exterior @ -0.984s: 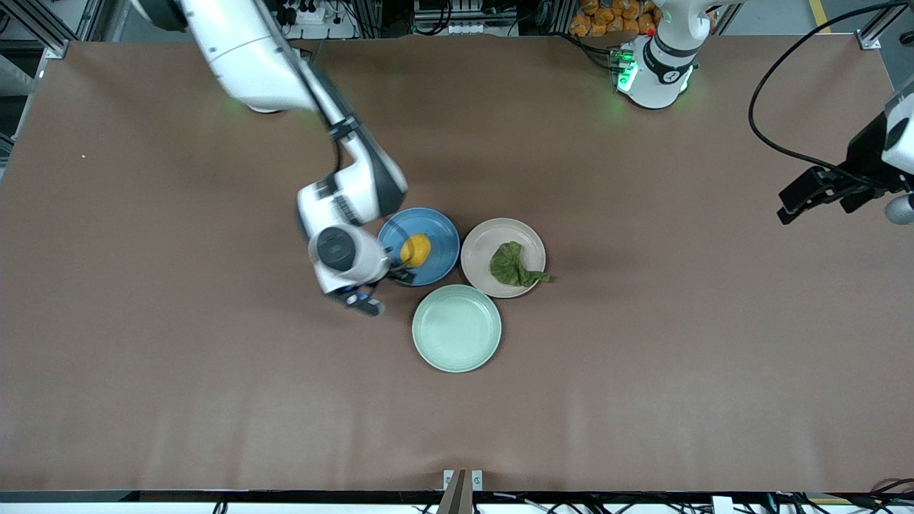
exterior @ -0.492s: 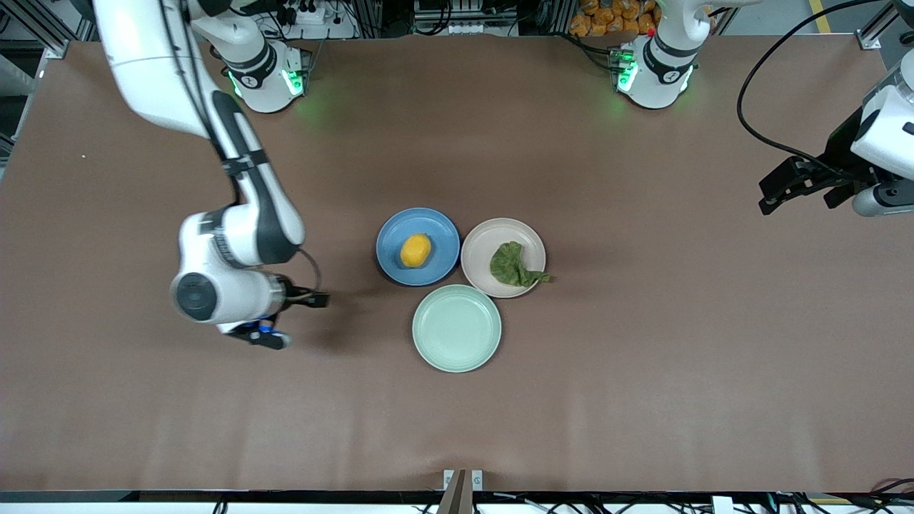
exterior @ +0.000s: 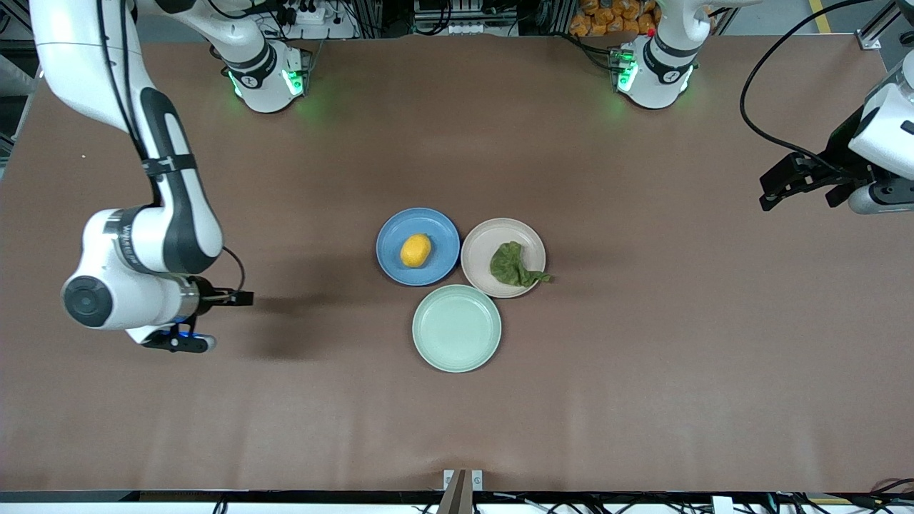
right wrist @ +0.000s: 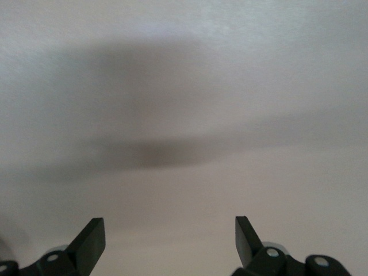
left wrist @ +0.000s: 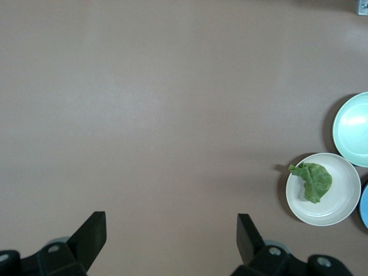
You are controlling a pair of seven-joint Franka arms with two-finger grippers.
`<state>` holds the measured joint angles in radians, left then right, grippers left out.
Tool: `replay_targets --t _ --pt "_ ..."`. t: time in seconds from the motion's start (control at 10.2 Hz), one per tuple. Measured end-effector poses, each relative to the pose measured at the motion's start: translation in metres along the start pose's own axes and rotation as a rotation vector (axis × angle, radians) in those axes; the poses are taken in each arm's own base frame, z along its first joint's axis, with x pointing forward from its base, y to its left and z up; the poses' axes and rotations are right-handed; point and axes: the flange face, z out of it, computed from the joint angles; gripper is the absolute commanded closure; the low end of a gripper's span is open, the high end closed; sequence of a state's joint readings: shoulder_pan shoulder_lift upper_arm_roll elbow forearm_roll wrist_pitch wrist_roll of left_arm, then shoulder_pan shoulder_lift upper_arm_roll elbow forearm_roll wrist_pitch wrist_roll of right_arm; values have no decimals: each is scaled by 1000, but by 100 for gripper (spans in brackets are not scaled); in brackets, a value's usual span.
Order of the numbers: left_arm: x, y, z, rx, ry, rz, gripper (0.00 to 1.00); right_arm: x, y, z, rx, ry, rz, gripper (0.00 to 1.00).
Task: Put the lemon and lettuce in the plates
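Right tool [right wrist: 169, 241] spread, empty, well apart from lemon [exterior: 415, 250]; left tool [left wrist: 171, 236] spread.

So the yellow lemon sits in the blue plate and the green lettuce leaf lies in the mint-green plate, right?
Not quite. The wrinkled dark green lettuce leaf lies in the round pinkish-beige plate; the pale mint-green plate holds nothing, as the front view shows. The small oval yellow lemon does sit in the round blue plate.

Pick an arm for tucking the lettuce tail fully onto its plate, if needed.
Left, marginally. The lettuce lies on the beige plate, tail over the rim toward the left arm's end. Left tool is open there; right tool, also open, has the blue plate and lemon between.
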<state>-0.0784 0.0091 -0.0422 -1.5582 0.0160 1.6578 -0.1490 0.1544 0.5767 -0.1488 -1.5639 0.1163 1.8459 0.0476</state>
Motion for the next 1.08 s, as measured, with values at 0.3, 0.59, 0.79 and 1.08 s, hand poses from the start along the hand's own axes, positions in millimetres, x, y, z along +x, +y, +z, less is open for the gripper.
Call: replay_targets --t 0.3,0.59,0.79,1.08 --pt "-3 -2 3 5 -36 26 0 -10 21 -14 15 0 -48 0" --pt "-4 -3 3 8 -59 26 0 -49 12 -50 1 67 -105 0" --pt "-3 -3 5 8 -62 26 0 -75 13 -80 -12 124 -120 0" --pt "-3 -3 5 7 -68 26 0 -116 20 -155 -49 260 -135 0"
